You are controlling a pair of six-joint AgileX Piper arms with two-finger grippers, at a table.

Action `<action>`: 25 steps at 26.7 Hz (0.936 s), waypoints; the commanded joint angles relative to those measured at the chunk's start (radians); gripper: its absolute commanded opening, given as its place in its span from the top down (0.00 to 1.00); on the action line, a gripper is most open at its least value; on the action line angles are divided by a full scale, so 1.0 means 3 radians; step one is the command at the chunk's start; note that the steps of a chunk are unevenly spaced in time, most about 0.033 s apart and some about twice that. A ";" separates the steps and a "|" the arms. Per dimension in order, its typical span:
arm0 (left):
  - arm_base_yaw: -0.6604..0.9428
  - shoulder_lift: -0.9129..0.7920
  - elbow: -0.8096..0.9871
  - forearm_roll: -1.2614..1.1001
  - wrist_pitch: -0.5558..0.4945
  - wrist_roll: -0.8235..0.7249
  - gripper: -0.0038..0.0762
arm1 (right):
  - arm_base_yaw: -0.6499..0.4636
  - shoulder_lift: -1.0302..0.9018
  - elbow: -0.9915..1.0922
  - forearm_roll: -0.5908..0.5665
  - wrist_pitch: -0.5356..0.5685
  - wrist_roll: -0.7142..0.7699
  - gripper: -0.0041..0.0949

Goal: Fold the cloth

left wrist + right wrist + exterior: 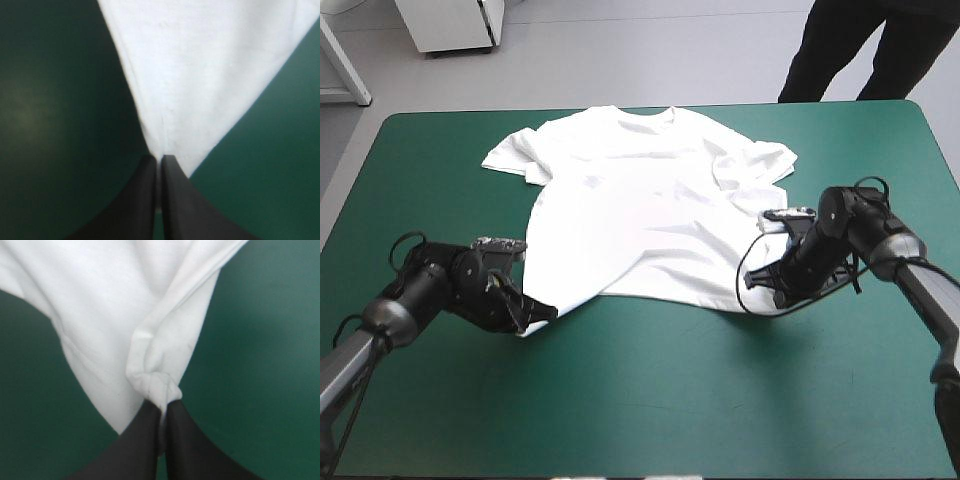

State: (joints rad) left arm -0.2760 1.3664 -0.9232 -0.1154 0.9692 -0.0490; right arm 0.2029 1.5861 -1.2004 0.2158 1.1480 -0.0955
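The white T-shirt (pixel 640 210) is spread out over the teal-green cover with its near hem corners held up, collar toward the far edge, both sleeves out. My left gripper (pixel 538 315) is shut on the T-shirt at its near left hem corner. In the left wrist view the T-shirt (pixel 210 75) fans out ahead of the left gripper (pixel 160 160), its corner pinched between the black fingers. My right gripper (pixel 752 285) is shut on the near right hem corner. In the right wrist view the T-shirt (pixel 125 305) bunches into a small wad at the right gripper (pixel 164 407).
Bare teal-green cover (pixel 650 400) runs from the hem to the table's near edge. The shirt's right sleeve (pixel 760 165) is creased beside the right arm.
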 commanded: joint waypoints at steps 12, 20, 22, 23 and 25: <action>0.0000 -0.1698 0.1167 -0.0661 0.0658 -0.0007 0.98 | 0.0018 -0.1995 0.1522 0.0079 0.0350 0.0114 0.96; 0.0000 -0.2128 0.1268 -0.0723 0.0807 -0.0068 0.98 | 0.0018 -0.2392 0.1703 0.0222 0.0337 0.0271 0.96; 0.0000 -0.2143 0.1268 -0.0750 0.0817 -0.0068 0.98 | 0.0018 -0.2392 0.1739 0.0273 0.0337 0.0318 0.96; 0.0000 -0.2143 0.1268 -0.0775 0.0843 -0.0068 0.98 | 0.0018 -0.2392 0.1746 0.0306 0.0337 0.0318 0.96; 0.0000 -0.2137 0.1268 -0.0834 0.0896 -0.0068 0.97 | 0.0018 -0.2392 0.1746 0.0377 0.0337 0.0299 0.92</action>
State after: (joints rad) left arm -0.2760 0.7250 -0.5189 -0.3137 1.2177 -0.0622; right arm 0.2080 0.8772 -0.6578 0.2783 1.2233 0.0000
